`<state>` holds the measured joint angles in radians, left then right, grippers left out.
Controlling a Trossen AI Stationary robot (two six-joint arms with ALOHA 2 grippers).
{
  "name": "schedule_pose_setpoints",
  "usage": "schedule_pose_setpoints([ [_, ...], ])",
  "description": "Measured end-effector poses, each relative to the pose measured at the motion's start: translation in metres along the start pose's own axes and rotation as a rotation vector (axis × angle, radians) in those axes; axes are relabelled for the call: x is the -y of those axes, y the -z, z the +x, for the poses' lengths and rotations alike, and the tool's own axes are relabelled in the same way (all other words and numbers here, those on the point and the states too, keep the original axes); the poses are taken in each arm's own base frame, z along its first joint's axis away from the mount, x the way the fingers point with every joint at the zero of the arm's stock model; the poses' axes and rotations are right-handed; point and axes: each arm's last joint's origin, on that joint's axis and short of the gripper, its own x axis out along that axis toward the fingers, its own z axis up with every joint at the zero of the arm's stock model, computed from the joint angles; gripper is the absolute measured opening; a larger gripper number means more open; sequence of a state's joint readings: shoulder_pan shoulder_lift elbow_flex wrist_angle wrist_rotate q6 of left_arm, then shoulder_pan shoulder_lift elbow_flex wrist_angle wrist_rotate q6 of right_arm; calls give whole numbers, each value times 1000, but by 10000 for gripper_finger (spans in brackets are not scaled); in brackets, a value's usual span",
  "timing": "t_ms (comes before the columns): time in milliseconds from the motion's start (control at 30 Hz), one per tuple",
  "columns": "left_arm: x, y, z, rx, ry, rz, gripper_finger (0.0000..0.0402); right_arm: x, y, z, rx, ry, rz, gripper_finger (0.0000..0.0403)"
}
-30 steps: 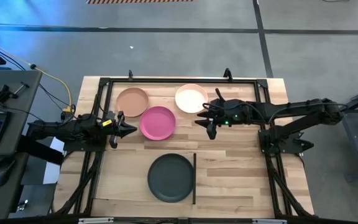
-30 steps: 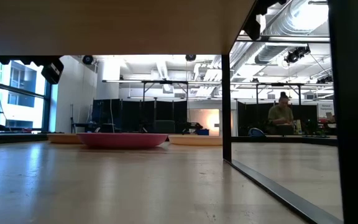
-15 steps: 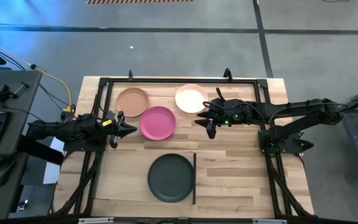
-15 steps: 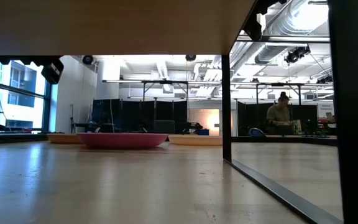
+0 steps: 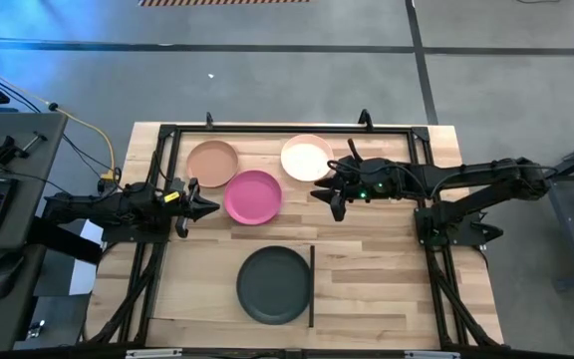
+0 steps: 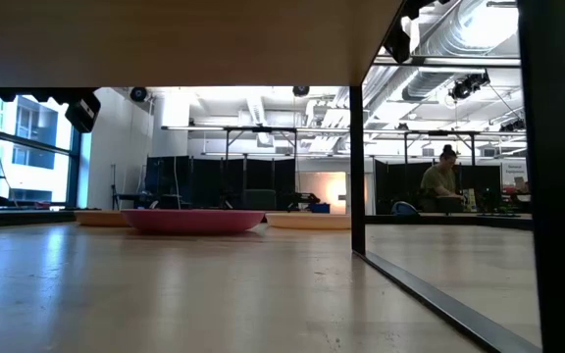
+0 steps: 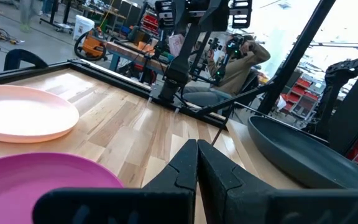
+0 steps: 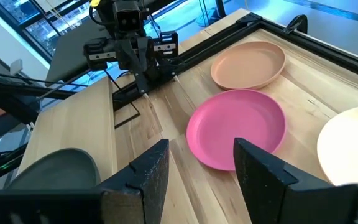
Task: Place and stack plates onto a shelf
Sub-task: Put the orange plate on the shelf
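Butcher-block table (image 5: 387, 289): striped wood under everything I see from above.
Left gripper (image 5: 205, 206): well above the table at the left side, just beside the pink plate's left rim; on my left wrist feed its fingers (image 7: 188, 171) are pressed together, holding nothing.
Tan plate (image 5: 212, 163): lies flat at the far left of the plate group, its edge meeting the pink plate.
Pink plate (image 5: 253, 196): sits on the table between my two grippers, nearer the left one.
Cream plate (image 5: 307, 158): far side of the table, to the right of the tan plate, close to the pink plate.
Dark plate (image 5: 273, 284): near edge of the table, apart from the other three, just left of a thin black strip.
Shelf (image 6: 165, 39): pale panel overhead in the low view.
Right gripper (image 5: 325, 189): hovers by the cream plate's right rim; my right wrist feed shows its fingers (image 8: 148, 168) spread apart and empty.
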<state>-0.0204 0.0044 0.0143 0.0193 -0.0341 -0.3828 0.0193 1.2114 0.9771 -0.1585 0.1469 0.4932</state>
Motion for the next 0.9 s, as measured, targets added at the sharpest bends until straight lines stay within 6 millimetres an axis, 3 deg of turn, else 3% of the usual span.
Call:
schedule_pose_setpoints([
  [367,0,0,0,0,0,0,0,0,0,0,-11,-15,-4,161],
  [900,0,0,0,1,-1,0,0,3,12,-1,-168,-52,-75,161],
])
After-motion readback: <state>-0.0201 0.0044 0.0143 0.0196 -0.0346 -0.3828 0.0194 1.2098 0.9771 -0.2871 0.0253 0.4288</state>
